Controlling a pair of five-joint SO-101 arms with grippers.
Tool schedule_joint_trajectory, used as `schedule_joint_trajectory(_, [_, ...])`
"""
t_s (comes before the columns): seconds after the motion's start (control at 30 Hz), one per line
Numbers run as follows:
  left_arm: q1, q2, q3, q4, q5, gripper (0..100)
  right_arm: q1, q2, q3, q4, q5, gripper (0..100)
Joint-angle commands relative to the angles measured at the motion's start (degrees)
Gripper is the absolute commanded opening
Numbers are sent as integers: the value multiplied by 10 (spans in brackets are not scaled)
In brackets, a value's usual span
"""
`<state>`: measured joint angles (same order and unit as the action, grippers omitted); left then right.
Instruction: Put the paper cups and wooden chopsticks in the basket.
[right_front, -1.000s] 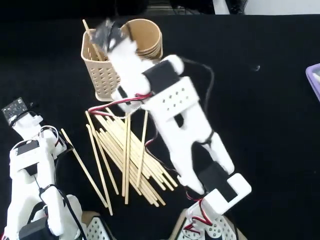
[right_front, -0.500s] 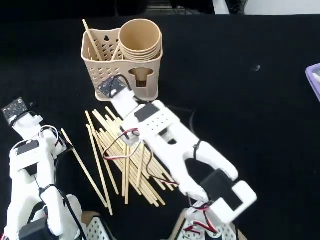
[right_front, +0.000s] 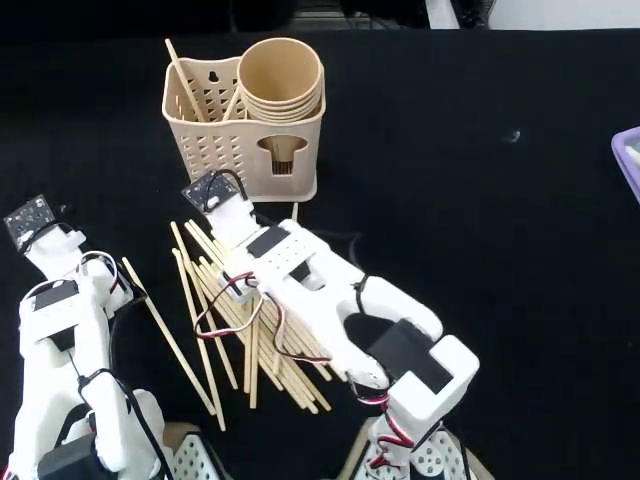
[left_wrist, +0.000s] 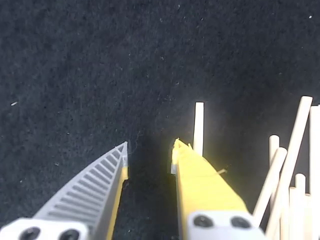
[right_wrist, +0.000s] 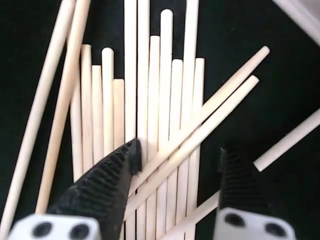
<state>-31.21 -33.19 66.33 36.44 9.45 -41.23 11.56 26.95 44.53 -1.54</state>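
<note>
The tan perforated basket (right_front: 215, 150) stands at the back of the black table. Stacked paper cups (right_front: 282, 75) sit in one compartment, and a wooden chopstick (right_front: 186, 82) leans in the other. Many loose chopsticks (right_front: 262, 345) lie in a pile in front of the basket. My right gripper (right_wrist: 182, 150) hangs open over the pile's ends (right_wrist: 150, 100), holding nothing; from above it (right_front: 222, 222) sits just in front of the basket. My left gripper (left_wrist: 150, 147) is open and empty at the table's left (right_front: 118, 282), beside the end of a lone chopstick (left_wrist: 199, 125).
A purple container (right_front: 628, 155) pokes in at the right edge. The black cloth to the right of the basket is bare. The right arm (right_front: 340, 300) stretches across the chopstick pile, hiding part of it.
My right arm has drawn back from the basket and come down over the ends of the chopstick pile. The left arm has stayed where it was.
</note>
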Motion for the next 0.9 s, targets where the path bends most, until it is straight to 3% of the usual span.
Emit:
schedule_joint_trajectory(0.0, [5,-18,-10,-9,-2,145,-4,1,-13,21,-7,250])
schedule_joint_trajectory(0.1, [5,-18,-10,-9,-2,145,-6,5,-13,46,-3,221])
schedule_joint_trajectory(0.3, [5,-18,-11,-9,-2,145,-2,2,-9,73,-2,10])
schedule_joint_trajectory(0.6, [7,-18,-11,-9,-2,145,-2,-27,-9,107,3,11])
schedule_joint_trajectory(0.87, [6,-18,-11,-9,-2,145,-3,-70,-8,103,93,19])
